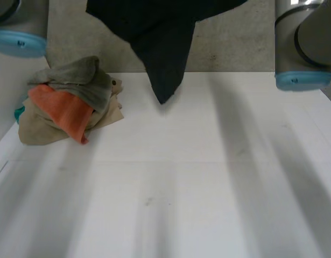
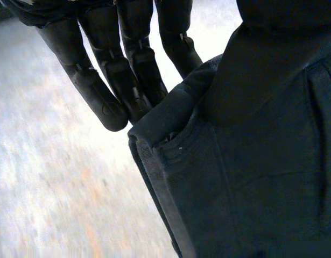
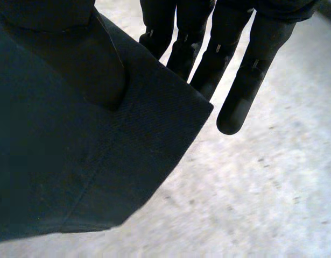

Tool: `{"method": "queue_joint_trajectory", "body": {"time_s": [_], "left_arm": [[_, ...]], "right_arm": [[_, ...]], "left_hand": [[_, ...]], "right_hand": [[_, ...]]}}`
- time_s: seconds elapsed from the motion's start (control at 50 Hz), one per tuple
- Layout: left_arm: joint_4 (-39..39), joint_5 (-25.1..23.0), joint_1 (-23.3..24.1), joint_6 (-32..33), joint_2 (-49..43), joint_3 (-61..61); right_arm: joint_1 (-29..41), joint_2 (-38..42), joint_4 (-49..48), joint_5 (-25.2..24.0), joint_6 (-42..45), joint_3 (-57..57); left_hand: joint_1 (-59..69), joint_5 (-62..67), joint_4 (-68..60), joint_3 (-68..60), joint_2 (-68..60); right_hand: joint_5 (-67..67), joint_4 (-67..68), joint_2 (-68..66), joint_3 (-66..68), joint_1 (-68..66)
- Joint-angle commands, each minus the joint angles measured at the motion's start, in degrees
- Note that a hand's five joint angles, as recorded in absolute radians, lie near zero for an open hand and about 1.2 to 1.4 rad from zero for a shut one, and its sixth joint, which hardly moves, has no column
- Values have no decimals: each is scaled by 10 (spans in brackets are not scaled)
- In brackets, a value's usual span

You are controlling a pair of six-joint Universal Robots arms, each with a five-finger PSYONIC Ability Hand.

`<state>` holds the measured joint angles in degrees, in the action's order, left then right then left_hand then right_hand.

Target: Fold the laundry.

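Laundry hangs in mid-air over the white desk [image 1: 219, 177], where a two-armed robot holds a dark garment [image 1: 165, 48] aloft, its lowest tip dangling near the desk's far edge; whether it touches the surface is hard to tell. The left hand [image 2: 122, 80] pinches a hemmed edge of the cloth between straight fingers and thumb. The right hand [image 3: 230, 70] grips a corner the same way, with its thumb pressed flat on the fabric. On the robot's left side of the desk a crumpled pile of clothes [image 1: 68, 105], grey, orange and beige, waits unfolded. By the look of it the job has barely begun: nothing lies folded, the lifted garment has yet to be spread flat, and the whole pile remains.
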<state>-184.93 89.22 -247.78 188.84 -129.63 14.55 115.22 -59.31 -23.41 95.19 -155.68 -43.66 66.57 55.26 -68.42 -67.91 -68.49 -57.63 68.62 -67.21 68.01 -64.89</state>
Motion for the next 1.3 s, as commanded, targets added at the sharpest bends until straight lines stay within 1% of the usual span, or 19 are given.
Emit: {"method": "queue_joint_trajectory", "body": {"time_s": [0.02, 0.08, 0.2, 0.22, 0.26, 0.32, 0.38, 0.4, 0.56, 0.68, 0.74, 0.84, 0.9, 1.02, 1.06, 1.18, 1.24, 1.26, 1.3], "left_arm": [[13, -10, -14, -1, 45, 242], [19, -18, -14, 6, 57, 331], [21, -53, -10, 76, 63, 522], [21, -54, -10, 88, 62, 539], [24, -47, -12, 133, 62, 583], [30, -30, -24, 158, 72, 607], [34, -23, -33, 164, 89, 617], [35, -22, -40, 163, 103, 624], [10, -52, -75, 162, 203, 625], [-108, -73, -85, 135, 246, 501], [-124, -70, -74, 104, 210, 401], [-63, -79, -11, 30, 128, 266], [-15, -119, 52, -15, 78, 232], [19, -186, 145, -37, 4, 239], [41, -200, 171, -30, -23, 270], [62, -201, 195, 23, -44, 360], [59, -199, 195, 60, -29, 400], [57, -196, 195, 72, -14, 417], [57, -191, 193, 78, 2, 431]], "right_arm": [[-4, -41, 88, -54, -5, -155], [-5, -49, 111, -80, -7, -214], [-3, -36, 170, -132, 5, -369], [-2, -30, 174, -134, 7, -384], [-2, -13, 195, -131, 32, -435], [-2, -16, 209, -122, 55, -464], [-3, -34, 213, -114, 58, -478], [-6, -53, 215, -108, 55, -484], [-38, -157, 214, -110, 7, -499], [-45, -186, 211, -129, -29, -495], [-43, -185, 212, -129, -30, -490], [-45, -177, 211, -127, -30, -492], [-53, -170, 211, -122, -30, -496], [-66, -160, 209, -119, -27, -492], [-74, -161, 209, -119, -23, -493], [-94, -162, 209, -127, -11, -498], [-100, -157, 209, -146, -3, -498], [-101, -152, 209, -159, 3, -498], [-101, -148, 212, -176, 12, -498]], "left_hand": [[134, 147, -116, -121, -115], [134, 147, -116, -121, -115], [134, 147, -116, -121, -115], [134, 147, -116, -121, -115], [134, 147, -116, -121, -115], [134, 147, -116, -121, -115], [134, 147, -116, -121, -115], [134, 147, -116, -121, -115], [134, 147, -116, -121, -115], [134, 147, -116, -121, -115], [134, 147, -116, -121, -115], [134, 147, -116, -121, -115], [134, 147, -116, -121, -115], [134, 147, -116, -121, -115], [46, 59, -27, -32, -26], [-34, -20, 52, 47, 53], [-176, -163, 195, 190, 195], [-300, -287, 318, 313, 319], [-442, -429, 460, 455, 461]], "right_hand": [[-124, 114, -128, 120, -151], [-124, 114, -128, 120, -151], [-124, 114, -128, 120, -151], [-70, 60, -74, 66, -98], [146, -156, 142, -150, 119], [336, -346, 332, -340, 309], [463, -473, 459, -467, 436], [573, -583, 569, -577, 546], [576, -586, 572, -580, 549], [576, -586, 572, -580, 549], [576, -586, 572, -580, 549], [576, -586, 572, -580, 549], [576, -586, 572, -580, 549], [576, -586, 572, -580, 549], [576, -586, 572, -580, 549], [576, -586, 572, -580, 549], [576, -586, 572, -580, 549], [576, -586, 572, -580, 549], [576, -586, 572, -580, 549]]}}
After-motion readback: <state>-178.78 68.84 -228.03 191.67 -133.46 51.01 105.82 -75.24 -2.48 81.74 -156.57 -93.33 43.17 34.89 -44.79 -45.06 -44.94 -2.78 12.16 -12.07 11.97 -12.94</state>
